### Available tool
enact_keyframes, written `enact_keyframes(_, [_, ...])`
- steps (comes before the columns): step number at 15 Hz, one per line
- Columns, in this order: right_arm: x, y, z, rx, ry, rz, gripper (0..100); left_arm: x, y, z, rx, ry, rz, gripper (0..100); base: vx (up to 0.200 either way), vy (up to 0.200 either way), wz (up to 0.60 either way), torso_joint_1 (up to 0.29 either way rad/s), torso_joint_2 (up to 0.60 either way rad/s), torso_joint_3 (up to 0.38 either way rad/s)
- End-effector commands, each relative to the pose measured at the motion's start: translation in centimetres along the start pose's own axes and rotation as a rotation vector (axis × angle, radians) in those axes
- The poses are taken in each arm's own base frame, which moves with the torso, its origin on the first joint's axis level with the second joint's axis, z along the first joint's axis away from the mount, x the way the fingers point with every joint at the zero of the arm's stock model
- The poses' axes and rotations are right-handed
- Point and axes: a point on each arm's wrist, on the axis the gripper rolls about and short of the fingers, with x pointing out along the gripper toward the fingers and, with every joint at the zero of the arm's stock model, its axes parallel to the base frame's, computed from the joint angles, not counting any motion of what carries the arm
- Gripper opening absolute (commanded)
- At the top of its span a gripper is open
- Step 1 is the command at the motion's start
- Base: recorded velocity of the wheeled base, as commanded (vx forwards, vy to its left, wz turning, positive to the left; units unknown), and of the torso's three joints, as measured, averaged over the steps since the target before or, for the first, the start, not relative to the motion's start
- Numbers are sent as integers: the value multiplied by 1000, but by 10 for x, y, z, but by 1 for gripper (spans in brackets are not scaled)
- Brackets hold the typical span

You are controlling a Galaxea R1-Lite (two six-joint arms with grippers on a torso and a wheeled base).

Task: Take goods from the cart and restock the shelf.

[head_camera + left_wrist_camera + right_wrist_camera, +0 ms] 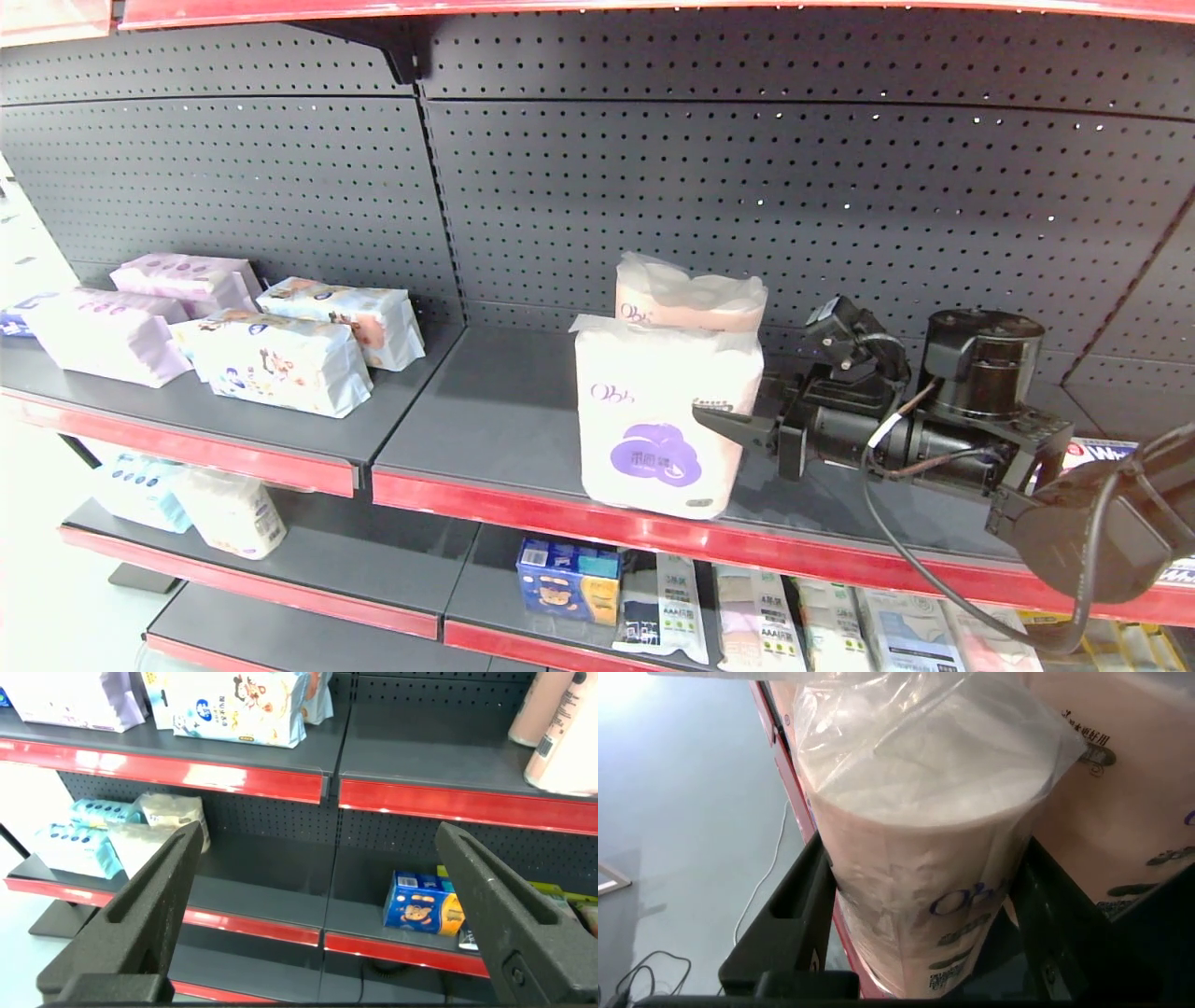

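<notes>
Right gripper (924, 924): fingers (789, 915) spread pack-wide, seemingly pressing both flanks of tissue pack (658, 420). Pack upright between them, long axis across fingers, base on shelf (495, 411) near front lip. Just beyond far finger: second pack (691, 294). Left gripper (318, 905) wide open, empty, farther off.

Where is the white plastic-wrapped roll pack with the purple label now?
Head view: the roll pack stands right of centre at the shelf's front edge, before a pinkish pack, between the right gripper's fingers.
</notes>
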Motion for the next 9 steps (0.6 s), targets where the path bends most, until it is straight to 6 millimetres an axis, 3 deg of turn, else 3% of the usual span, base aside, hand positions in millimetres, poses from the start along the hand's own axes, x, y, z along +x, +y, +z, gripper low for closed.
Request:
enact_keyframes(1, [0,1,-2,3,8,0,0,0,0,0,0,2,2,100,0,0,0,0,0,0])
enact_keyframes(9, [0,0,-1,1,4,-1,0,0,0,0,0,2,1,100,0,0,0,0,0,0])
